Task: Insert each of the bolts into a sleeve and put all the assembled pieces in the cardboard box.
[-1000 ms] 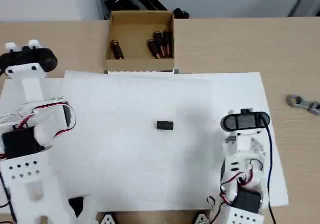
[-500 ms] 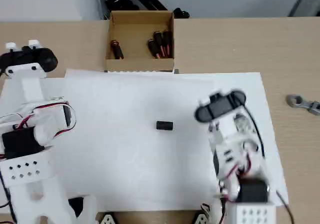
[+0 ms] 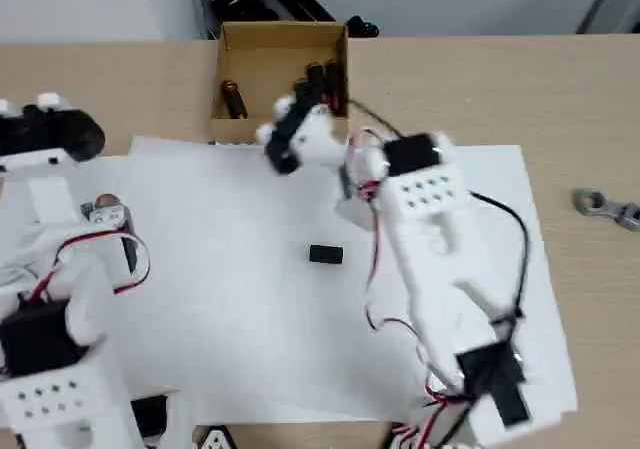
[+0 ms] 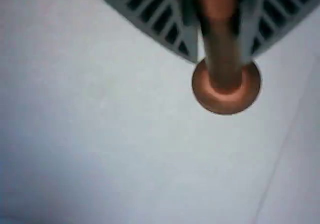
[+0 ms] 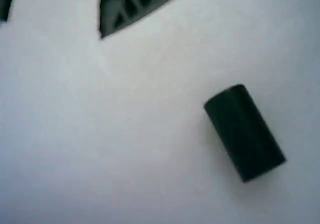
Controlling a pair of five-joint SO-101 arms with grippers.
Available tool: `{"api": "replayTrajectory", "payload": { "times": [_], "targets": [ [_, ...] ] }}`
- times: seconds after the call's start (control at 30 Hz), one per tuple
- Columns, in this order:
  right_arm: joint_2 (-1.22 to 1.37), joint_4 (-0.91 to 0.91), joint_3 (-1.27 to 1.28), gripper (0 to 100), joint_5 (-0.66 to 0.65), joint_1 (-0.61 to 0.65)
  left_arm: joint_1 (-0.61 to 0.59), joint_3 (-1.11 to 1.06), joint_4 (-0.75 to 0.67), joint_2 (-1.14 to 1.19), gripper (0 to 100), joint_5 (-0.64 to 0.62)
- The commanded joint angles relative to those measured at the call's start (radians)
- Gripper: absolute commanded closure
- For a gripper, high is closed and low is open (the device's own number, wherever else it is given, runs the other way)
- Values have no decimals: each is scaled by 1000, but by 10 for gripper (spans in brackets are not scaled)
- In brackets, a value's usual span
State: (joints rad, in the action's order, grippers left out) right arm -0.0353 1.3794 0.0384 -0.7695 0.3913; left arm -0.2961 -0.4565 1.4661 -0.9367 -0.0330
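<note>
Left gripper [image 4: 222, 44], clenched on a copper-coloured flanged metal bolt [image 4: 226, 87], hangs over the white paper sheet [image 3: 220, 299] near its left edge. The short black cylindrical sleeve [image 3: 326, 254] lies on its side at the sheet's centre, untouched. Right gripper [image 5: 52, 12], near the sleeve, seems spread and empty. Brown cardboard box [image 3: 283, 29], at the wooden table's [image 3: 450, 89] far edge, contains assembled pieces [image 3: 322, 87].

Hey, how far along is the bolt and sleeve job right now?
Done: several assembled pieces lie in the cardboard box. In hand: the left pincer grips a bolt. Remaining: one sleeve lies loose on the white sheet; join them, then box that piece.
</note>
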Motion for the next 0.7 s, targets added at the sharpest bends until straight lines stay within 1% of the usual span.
{"api": "replayTrajectory", "payload": {
  "times": [0.0, 0.07, 0.13, 0.4, 0.67],
  "targets": [
    [62, 38, -55, 835, -103, 44, -5, -33, -2, -58, 994, 9],
    [104, 47, -57, 798, -150, 59, -5, -53, -3, -89, 994, 15],
    [143, 42, -57, 779, -160, 71, -5, -67, -3, -118, 994, 44],
    [260, -25, -57, 778, -213, 93, -5, -145, -5, -167, 994, 57],
    [352, -77, -60, 778, -252, 119, -5, -151, -5, -170, 994, 57]
  ]
}}
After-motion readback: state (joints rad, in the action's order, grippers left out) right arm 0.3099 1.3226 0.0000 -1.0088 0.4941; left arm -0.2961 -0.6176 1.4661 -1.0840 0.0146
